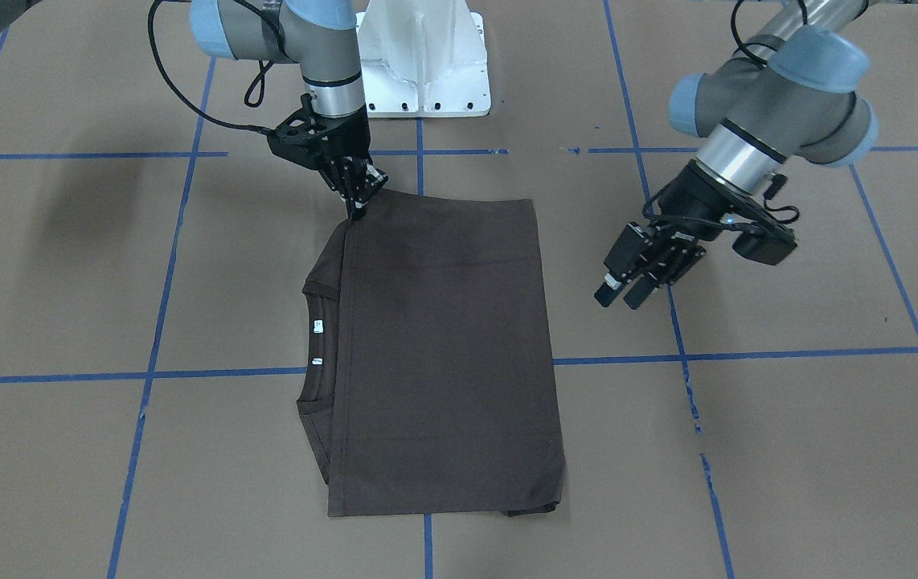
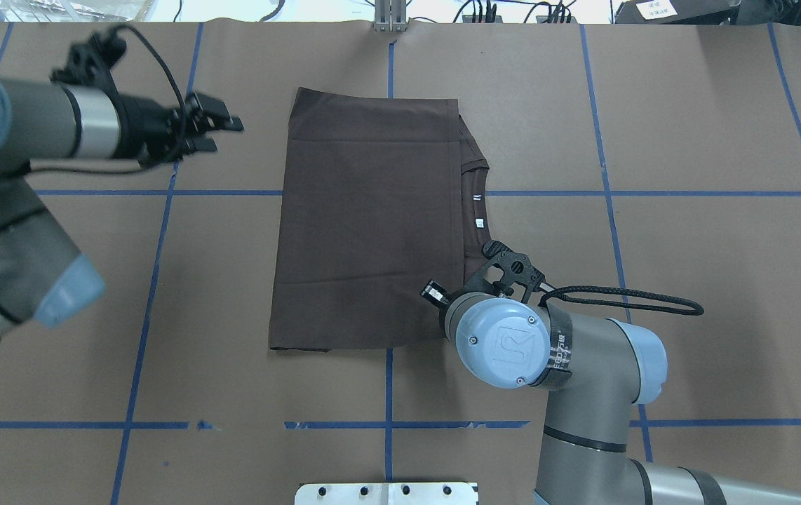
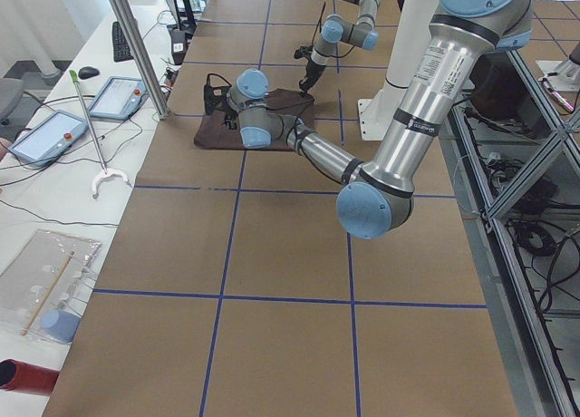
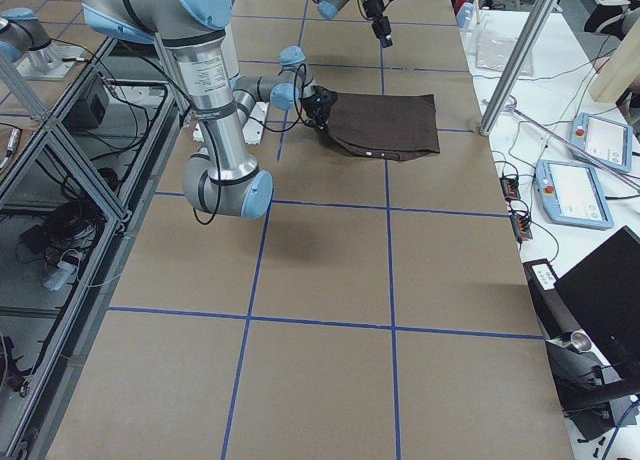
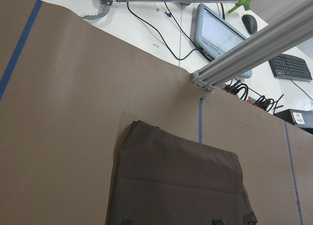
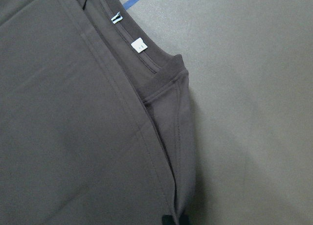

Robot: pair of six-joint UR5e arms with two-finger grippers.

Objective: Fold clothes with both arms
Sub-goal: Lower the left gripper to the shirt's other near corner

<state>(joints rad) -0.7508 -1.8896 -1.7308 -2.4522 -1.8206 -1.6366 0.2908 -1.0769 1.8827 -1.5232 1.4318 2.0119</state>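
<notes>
table (image 1: pixel 65 265): covered in brown paper and marked with a blue tape grid. shirt (image 1: pixel 443 354): laid flat at the middle and folded to a rectangle, with the collar (image 1: pixel 316 289) exposed on the robot's right side. it is judged light, limp and not fragile. a layer lifted at one point would sag and drag, so hold is best taken at hemmed corners, by both arms together. right gripper (image 1: pixel 357 207): set at the top layer's corner nearest the base, jaws seemingly pinched on the cloth edge. left gripper (image 1: pixel 621 296): held in the air beside the shirt and apart from it, jaws spread, nothing between them. labels (image 1: pixel 317 326): two, white, inside the collar.
</notes>
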